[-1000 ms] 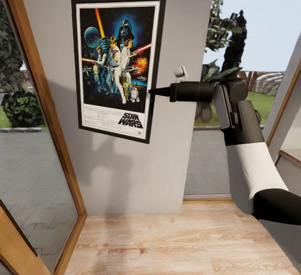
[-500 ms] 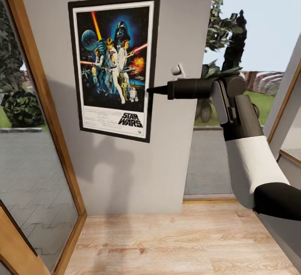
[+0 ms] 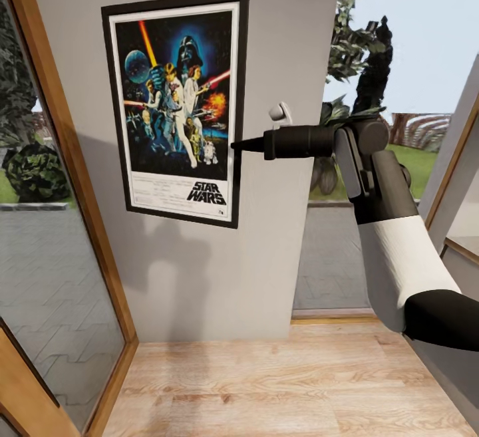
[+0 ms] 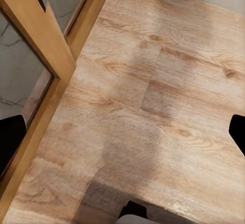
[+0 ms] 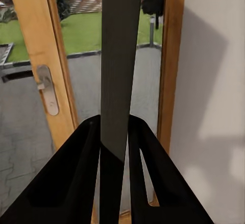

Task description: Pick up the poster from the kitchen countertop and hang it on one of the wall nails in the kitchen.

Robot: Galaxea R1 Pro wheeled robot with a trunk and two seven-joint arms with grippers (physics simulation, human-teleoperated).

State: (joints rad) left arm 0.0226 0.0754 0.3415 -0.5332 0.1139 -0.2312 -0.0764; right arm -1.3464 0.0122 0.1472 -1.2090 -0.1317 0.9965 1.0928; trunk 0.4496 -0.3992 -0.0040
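Black-framed poster (image 3: 174, 108) is held clear of the grey wall (image 3: 279, 44), its right edge clamped in the right end effector (image 3: 238, 146); release only once it hangs level.

the poster (image 3: 174, 108) covers any nail behind it, so its hanging point cannot be told. the right hand (image 3: 237, 146) shows edge-on, its grip unclear there. the left hand's fingertips (image 4: 11, 142) are cut off by the picture's edges.

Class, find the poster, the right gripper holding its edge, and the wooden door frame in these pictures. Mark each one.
poster (image 3: 174, 108): head view, on the printed picture area.
right gripper (image 5: 114, 134): right wrist view, between the fingertips clamping the poster's edge.
wooden door frame (image 3: 63, 124): head view, on its slanted post.
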